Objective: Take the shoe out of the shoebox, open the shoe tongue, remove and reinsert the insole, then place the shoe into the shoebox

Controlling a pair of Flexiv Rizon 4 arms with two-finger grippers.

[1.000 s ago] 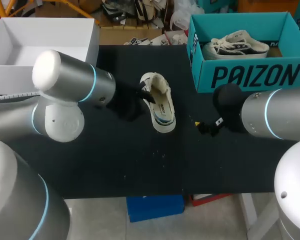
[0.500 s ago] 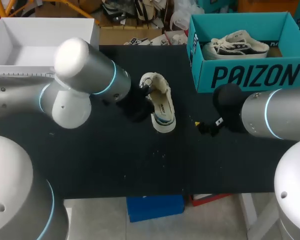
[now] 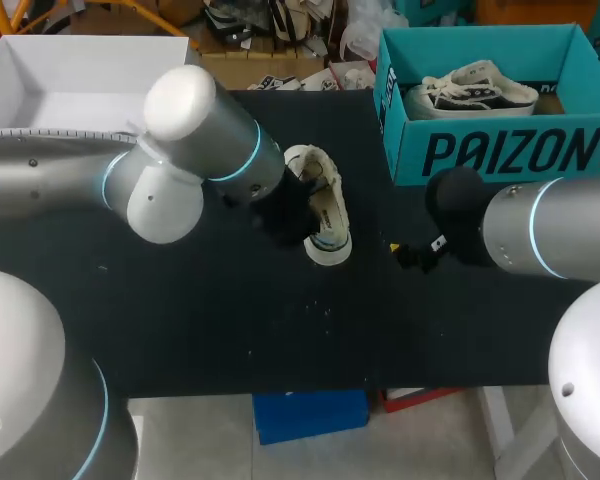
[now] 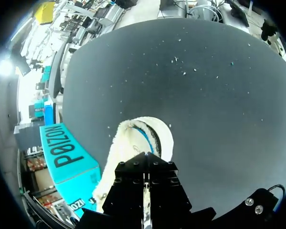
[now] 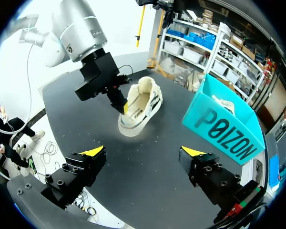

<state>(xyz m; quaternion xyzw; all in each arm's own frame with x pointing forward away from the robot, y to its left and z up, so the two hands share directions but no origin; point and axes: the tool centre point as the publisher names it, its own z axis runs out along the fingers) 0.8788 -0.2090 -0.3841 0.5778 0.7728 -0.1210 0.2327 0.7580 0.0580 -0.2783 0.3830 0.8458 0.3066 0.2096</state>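
The left gripper [image 5: 123, 107] has its two fingers drawn tight together, with barely a slit between them in its own wrist view. One yellow tip shows, pressed against the edge of the white sneaker [image 5: 139, 106] near its opening. Whether a fold of that edge is pinched between the fingers I can't tell from here. The sneaker sits out on the black table [image 3: 230, 320], around the middle and flat on its sole. Its fleecy opening is at the near end and its toe points toward the far edge. The left arm comes in over it from the side and hides part of it from above.

The right gripper [image 5: 143, 151] hangs over the table with its fingers spread wide and nothing between them, well apart from the sneaker.

The teal shoebox [image 3: 500, 150] stands at the far right corner of the table, open on top. A second sneaker [image 3: 470, 90], white with dark stripes, lies inside it.
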